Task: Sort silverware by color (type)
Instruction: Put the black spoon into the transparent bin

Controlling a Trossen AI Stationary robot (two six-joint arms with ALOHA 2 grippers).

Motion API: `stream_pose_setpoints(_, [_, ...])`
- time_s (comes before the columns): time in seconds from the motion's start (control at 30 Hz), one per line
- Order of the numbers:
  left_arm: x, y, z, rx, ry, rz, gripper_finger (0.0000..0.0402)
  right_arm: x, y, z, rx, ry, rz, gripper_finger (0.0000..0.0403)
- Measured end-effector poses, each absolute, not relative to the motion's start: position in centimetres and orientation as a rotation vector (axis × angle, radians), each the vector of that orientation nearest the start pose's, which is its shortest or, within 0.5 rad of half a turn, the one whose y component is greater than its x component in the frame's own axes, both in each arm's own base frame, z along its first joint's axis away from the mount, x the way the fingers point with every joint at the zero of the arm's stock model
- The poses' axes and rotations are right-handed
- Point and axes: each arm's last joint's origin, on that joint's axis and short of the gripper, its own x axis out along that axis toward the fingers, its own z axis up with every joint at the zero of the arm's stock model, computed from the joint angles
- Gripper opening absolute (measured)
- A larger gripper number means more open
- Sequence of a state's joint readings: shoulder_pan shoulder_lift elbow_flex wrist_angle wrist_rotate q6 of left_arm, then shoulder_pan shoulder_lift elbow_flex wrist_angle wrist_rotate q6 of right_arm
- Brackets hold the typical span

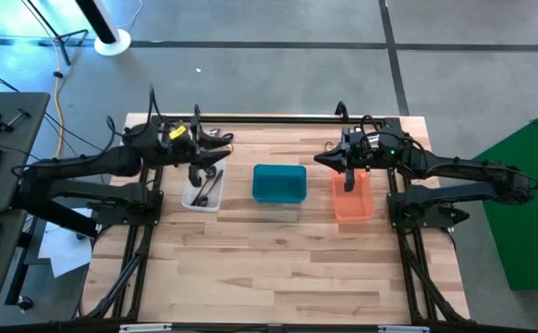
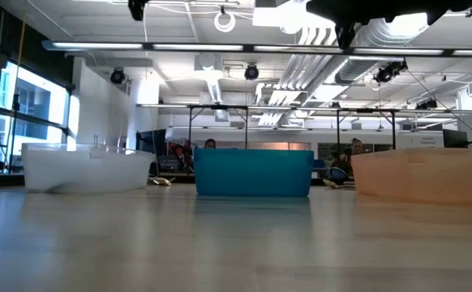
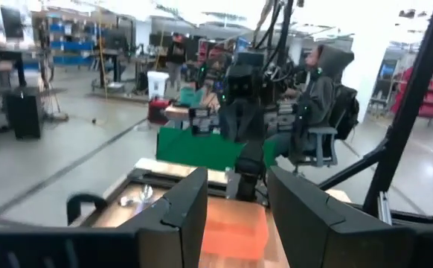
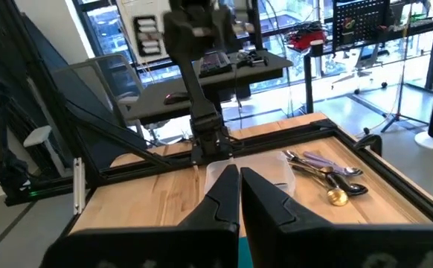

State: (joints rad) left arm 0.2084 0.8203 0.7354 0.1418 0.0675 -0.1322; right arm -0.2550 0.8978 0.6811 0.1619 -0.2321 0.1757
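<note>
I read the sort as partly done. In the high view's middle band sit the clear plastic bin (image 1: 201,192) with dark utensils inside, the teal bin (image 1: 279,183), seemingly empty, and the orange bin (image 1: 352,200). Left gripper (image 1: 196,173), fingers parted and empty, hangs over the clear bin; right gripper (image 1: 348,182), closed on nothing, over the orange. Farther back, unsorted silver and gold silverware (image 4: 325,173) lies on the wooden table (image 1: 278,268).

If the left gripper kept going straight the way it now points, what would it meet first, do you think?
Probably the right arm: the left gripper, open, looks across the table with the orange bin below its line and that arm dead ahead. Depth is hard to judge.
</note>
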Motion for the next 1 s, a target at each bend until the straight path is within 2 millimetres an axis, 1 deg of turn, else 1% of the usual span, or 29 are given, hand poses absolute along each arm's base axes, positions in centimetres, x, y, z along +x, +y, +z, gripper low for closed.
stream_pose_setpoints(0.07, [18.0,3.7,33.3,-0.146,-0.061,0.148,0.0131,19.8,-4.5,31.1,0.189,0.051,-0.024,0.0])
stream_pose_setpoints(0.13, [17.7,3.6,33.1,-0.149,-0.059,0.149,0.0131,19.8,-4.5,31.1,0.189,0.051,-0.024,0.0])
stream_pose_setpoints(0.4, [17.0,3.6,33.3,-0.121,-0.072,0.186,0.0131,19.8,-4.5,31.1,0.189,0.051,-0.024,0.0])
stream_pose_setpoints(1.0, [17.0,3.6,33.3,-0.12,-0.068,0.192,0.0131,19.8,-4.5,31.1,0.188,0.051,-0.024,0.0])
